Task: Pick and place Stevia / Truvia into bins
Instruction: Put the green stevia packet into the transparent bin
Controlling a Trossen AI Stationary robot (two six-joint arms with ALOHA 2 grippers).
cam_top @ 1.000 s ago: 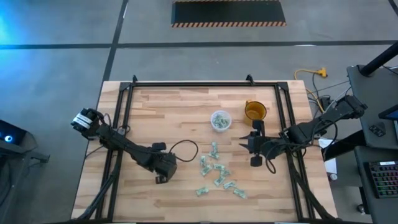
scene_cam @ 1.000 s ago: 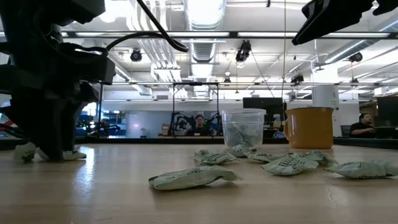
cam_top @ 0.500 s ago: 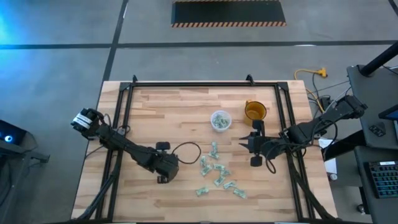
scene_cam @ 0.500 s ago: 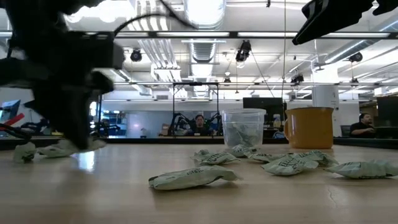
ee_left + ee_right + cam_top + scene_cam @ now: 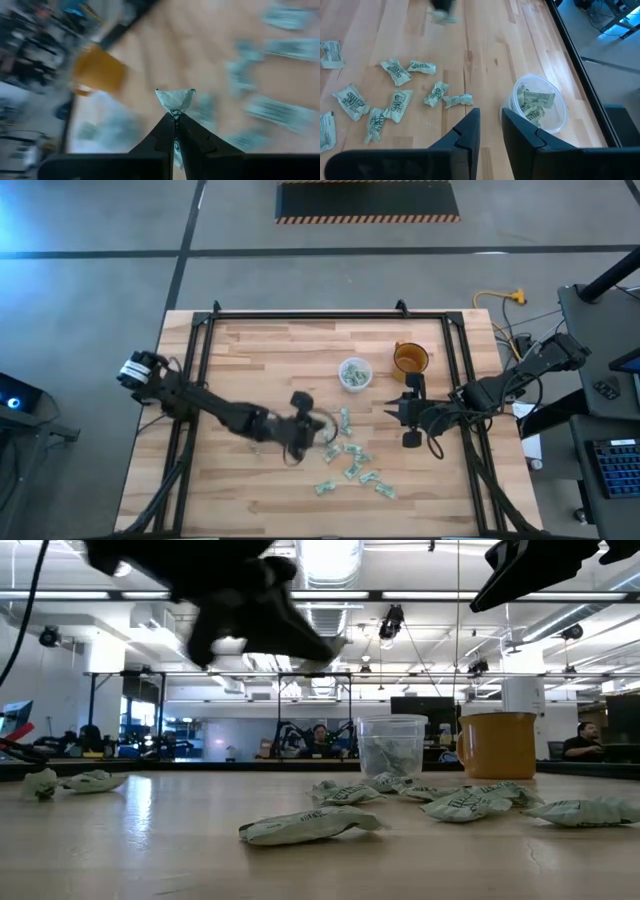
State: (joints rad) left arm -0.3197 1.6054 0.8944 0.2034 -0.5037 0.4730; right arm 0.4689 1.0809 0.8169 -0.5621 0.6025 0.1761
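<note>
While several sachets lie loose beside it, the left gripper pinches one sachet short of the partly filled cup; the right gripper waits, part-open and empty.

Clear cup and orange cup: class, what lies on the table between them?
Nothing: the high view shows bare wood between the clear cup and the orange cup.
</note>
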